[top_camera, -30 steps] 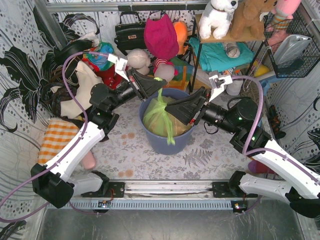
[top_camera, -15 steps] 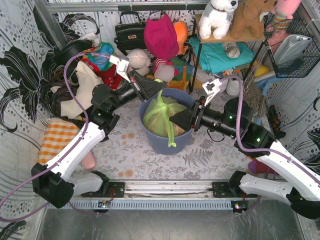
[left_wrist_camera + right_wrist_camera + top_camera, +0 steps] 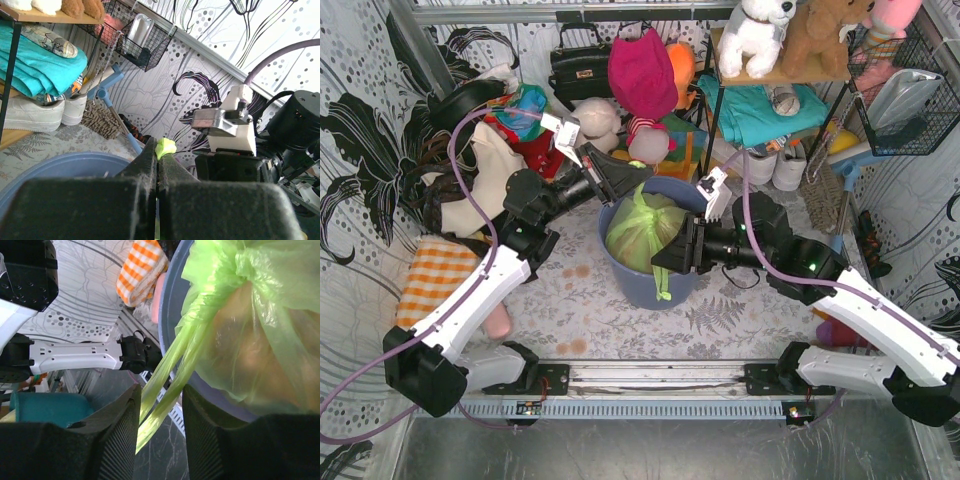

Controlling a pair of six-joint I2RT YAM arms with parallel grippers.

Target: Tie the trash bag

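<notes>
The lime-green trash bag (image 3: 642,230) sits in the blue-grey round bin (image 3: 630,288), with tan scraps showing through. My left gripper (image 3: 638,168) is above the bin's far rim, shut on one handle strip; a green tip pokes out between its closed fingertips (image 3: 165,148). My right gripper (image 3: 665,262) is at the bin's front rim, open. In the right wrist view two long handle strips (image 3: 167,400) hang from the bag (image 3: 260,335) over the bin rim (image 3: 169,315) and pass between the open fingers (image 3: 120,435) without being pinched.
A shelf (image 3: 720,120) with teal cloth and plush toys stands behind right. A black handbag (image 3: 580,65), pink hat (image 3: 642,75) and toys crowd the back. An orange checked cloth (image 3: 435,280) lies left. A wire basket (image 3: 910,100) hangs right.
My right gripper has moved down, from beside the bag to the bin's front rim around the hanging strips. My left gripper has stayed put, holding its strip.
</notes>
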